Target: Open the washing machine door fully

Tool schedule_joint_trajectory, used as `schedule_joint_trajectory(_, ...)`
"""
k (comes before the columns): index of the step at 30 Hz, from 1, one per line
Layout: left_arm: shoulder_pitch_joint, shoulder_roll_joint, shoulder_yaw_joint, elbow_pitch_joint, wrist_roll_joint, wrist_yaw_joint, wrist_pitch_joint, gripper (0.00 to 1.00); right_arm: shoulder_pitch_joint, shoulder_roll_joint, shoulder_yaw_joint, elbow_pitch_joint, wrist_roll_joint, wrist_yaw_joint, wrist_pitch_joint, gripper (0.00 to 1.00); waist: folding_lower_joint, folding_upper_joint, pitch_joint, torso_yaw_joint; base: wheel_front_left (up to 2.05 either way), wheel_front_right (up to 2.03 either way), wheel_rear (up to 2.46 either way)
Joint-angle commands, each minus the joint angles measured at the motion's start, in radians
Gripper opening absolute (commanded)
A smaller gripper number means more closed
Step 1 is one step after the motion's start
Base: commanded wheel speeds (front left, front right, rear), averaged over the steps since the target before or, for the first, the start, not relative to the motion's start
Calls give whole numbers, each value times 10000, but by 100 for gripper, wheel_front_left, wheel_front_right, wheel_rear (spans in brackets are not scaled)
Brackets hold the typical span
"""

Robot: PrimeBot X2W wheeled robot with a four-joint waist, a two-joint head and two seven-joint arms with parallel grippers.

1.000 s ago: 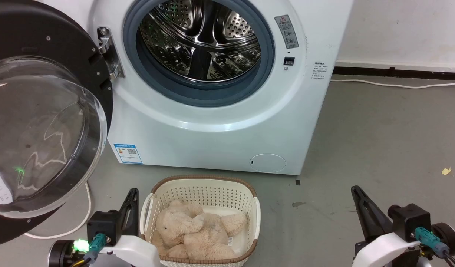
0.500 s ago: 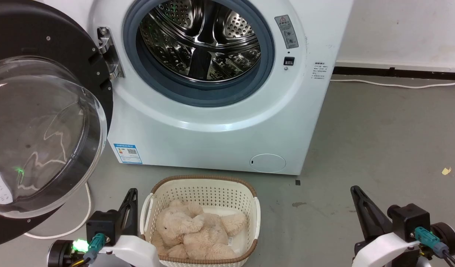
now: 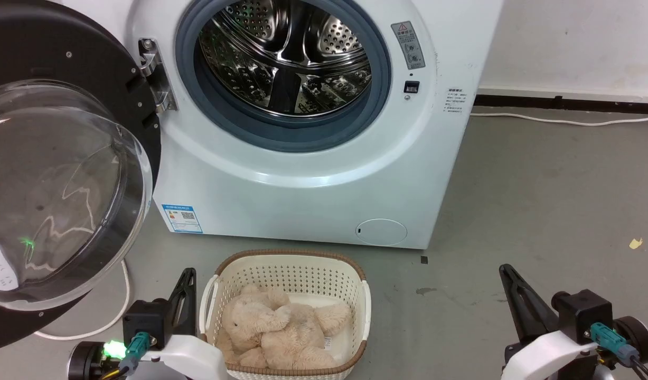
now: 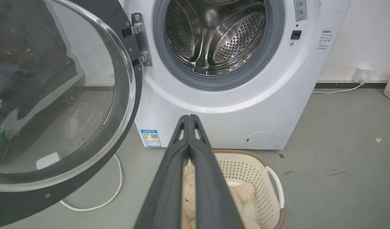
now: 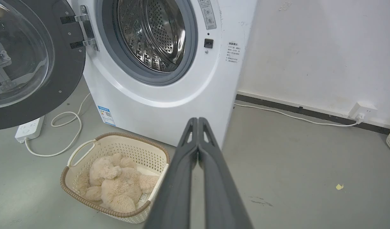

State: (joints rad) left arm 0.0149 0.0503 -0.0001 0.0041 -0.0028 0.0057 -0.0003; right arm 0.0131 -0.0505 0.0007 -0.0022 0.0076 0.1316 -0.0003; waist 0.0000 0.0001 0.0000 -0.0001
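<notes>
The washing machine door (image 3: pixel 54 190) hangs swung out on its hinge (image 3: pixel 155 74), ahead of the left pincer (image 3: pixel 187 277) and off to its left, well apart from the fingertips. It stands higher than they do. The door's bulging glass bowl faces back toward the robot. Its hinge line runs upright, just ahead of the left pincer's tips and a little to their left, at the near-side edge of the drum (image 3: pixel 287 53) mouth. The door's free edge lies farther left of that pincer, past the frame edge, so I cannot tell whether the door has reached its stop. It does look turned well away from the front of the washing machine (image 3: pixel 302 200).

The left arm is plainly the nearer one. The right pincer (image 3: pixel 506 274) sits far to the other side, with the whole machine front between it and the door. Any last push would, I judge, fall to the left arm: up and to the left, against the inner black ring, away from the hinge.

Both arms rest low, forearms drawn back, fingers pointing up toward the machine. Each pincer is closed, its two fingers pressed together on nothing. Just right of the left pincer sits a basket (image 3: pixel 289 258) holding a plush toy (image 3: pixel 276 327), close enough to be brushed if that arm swings out low.
</notes>
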Motion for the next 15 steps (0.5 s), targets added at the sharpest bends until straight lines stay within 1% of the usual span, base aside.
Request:
schedule_joint_trajectory(1, -149, -1, 1, -41, 28, -57, 3, 0, -131, 3, -7, 22, -76, -9, 3, 0, 0, -1, 0, 1, 0, 0, 0)
schedule_joint_trajectory(15, -149, -1, 1, -41, 28, -57, 3, 0, -131, 3, -7, 22, -76, -9, 3, 0, 0, -1, 0, 1, 0, 0, 0)
